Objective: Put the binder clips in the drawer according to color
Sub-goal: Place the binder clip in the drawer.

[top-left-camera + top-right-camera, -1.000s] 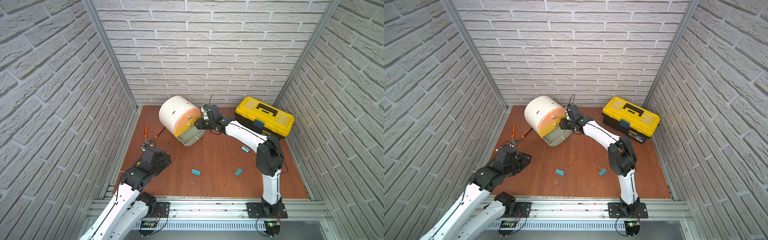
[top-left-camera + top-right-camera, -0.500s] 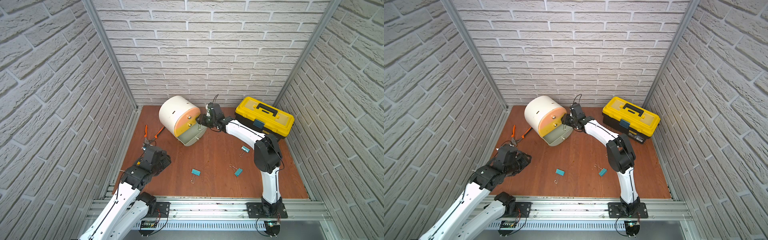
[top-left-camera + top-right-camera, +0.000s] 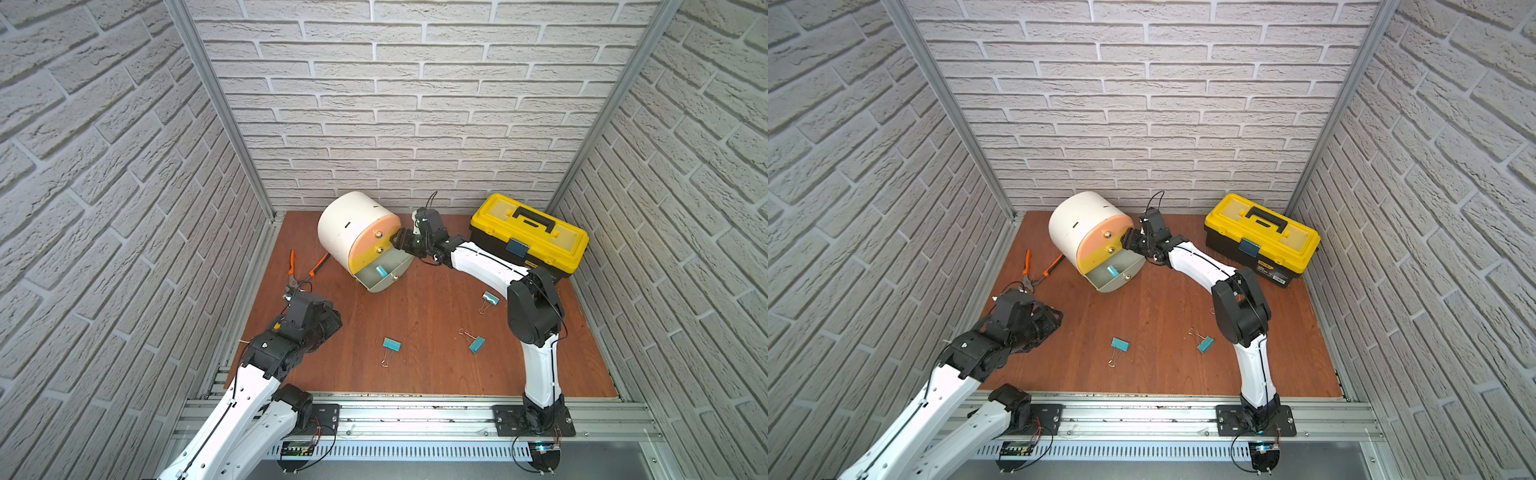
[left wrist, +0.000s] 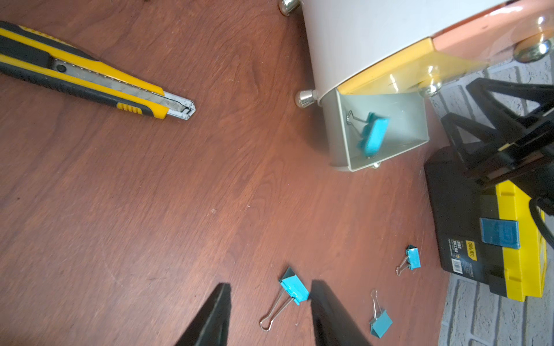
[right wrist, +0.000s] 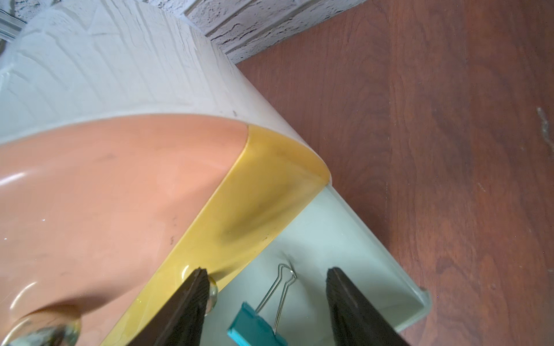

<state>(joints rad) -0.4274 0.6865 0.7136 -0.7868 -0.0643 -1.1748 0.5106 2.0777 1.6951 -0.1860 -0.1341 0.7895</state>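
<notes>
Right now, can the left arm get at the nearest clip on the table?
Probably yes. The left gripper is open and aimed at that clip, which lies alone on the bare table; nothing stands between them. It would have to reach forward and down.

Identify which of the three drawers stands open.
The grey-green drawer, pulled out with a teal clip inside; the peach drawer and yellow drawer are shut.

On my left wrist feed I can read one brand: a yellow "deli" logo printed on the black base of the yellow-and-black plastic toolbox, just beside its blue latch. The white print and barcode sticker beside the logo are too small to read.
</notes>
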